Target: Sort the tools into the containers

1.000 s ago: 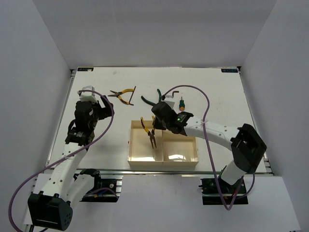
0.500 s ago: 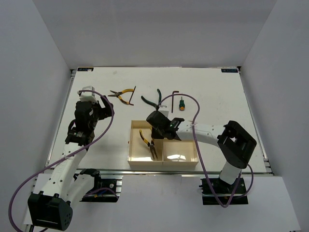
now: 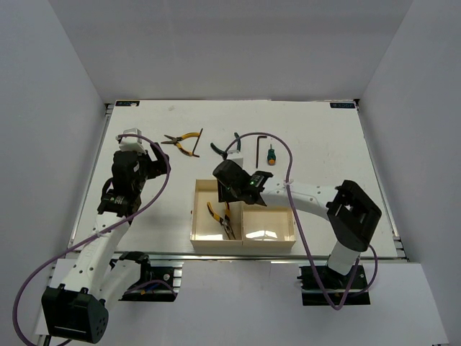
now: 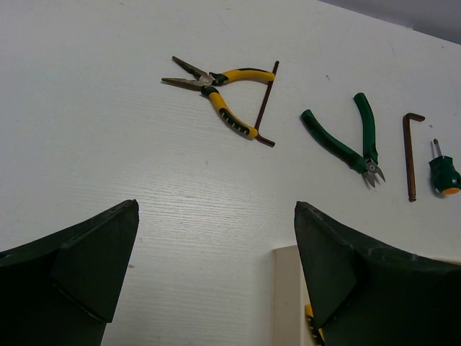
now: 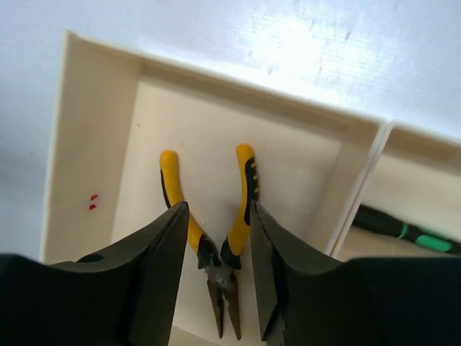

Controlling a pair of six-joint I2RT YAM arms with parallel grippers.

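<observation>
Firstly, the left gripper (image 4: 216,209) hovers over the white table (image 4: 108,144) with its fingers wide apart and holds nothing. Beyond it lie yellow pliers (image 4: 220,90) that touch a dark hex key (image 4: 265,101). The cream tray (image 5: 86,144) has another yellow pair (image 5: 217,267) lying flat in its large left compartment. The right gripper (image 5: 218,209) is just above this pair, its fingers apart and not clamping. A green screwdriver (image 5: 403,231) lies in the next compartment. Further right on the table are green pliers (image 4: 346,137), a second hex key (image 4: 409,155) and a small screwdriver (image 4: 444,173).
</observation>
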